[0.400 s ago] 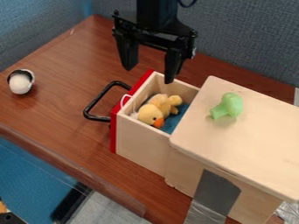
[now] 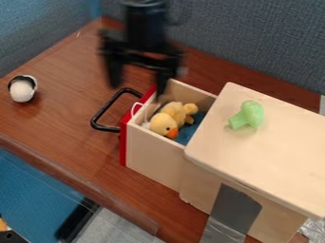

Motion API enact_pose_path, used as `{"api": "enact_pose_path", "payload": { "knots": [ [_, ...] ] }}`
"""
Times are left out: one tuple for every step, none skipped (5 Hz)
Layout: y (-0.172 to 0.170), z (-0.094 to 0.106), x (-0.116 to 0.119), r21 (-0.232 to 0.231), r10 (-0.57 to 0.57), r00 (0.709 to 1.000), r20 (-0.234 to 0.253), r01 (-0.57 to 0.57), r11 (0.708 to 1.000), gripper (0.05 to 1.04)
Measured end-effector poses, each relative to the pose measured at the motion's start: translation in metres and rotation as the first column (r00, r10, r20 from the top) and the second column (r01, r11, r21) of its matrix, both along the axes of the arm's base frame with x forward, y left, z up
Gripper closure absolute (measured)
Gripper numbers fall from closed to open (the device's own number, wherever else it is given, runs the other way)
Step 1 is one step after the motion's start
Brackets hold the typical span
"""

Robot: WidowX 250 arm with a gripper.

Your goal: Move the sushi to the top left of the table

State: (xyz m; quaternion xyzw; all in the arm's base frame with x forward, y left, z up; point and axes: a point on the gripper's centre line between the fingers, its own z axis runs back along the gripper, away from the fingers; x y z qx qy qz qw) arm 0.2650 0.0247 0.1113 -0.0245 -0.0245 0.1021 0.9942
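Note:
The sushi point(image 2: 23, 89), a small white piece with a black band, lies near the left edge of the brown table point(image 2: 70, 114). My gripper point(image 2: 138, 88) hangs well to its right, above the table just behind the drawer's red front and black handle. It is open, its two fingers apart with nothing between them.
A wooden box point(image 2: 273, 142) stands at the right, its drawer point(image 2: 155, 154) pulled out leftward with a yellow plush duck point(image 2: 166, 121) inside. On the box's top lies a green broccoli-like toy point(image 2: 249, 114). The black handle point(image 2: 105, 110) juts out to the left.
My gripper has moved left and is a little nearer the drawer's front edge in the view. The sushi, the drawer and the toys are where they were.

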Motion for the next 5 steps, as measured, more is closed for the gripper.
{"api": "enact_pose_path", "payload": {
  "knots": [
    [0.028,-0.009,-0.014,0.008,0.059,0.998,-0.027,-0.059,0.998,0.083],
    [0.063,-0.009,-0.021,0.037,0.134,0.991,-0.013,-0.134,0.990,0.083],
    [0.090,-0.027,-0.027,0.050,0.189,0.981,-0.046,-0.187,0.981,0.083],
    [0.116,-0.032,-0.027,0.069,0.244,0.969,-0.032,-0.242,0.968,0.083],
    [0.141,-0.039,-0.027,0.104,0.294,0.956,-0.013,-0.291,0.951,0.083]
  ]
}}
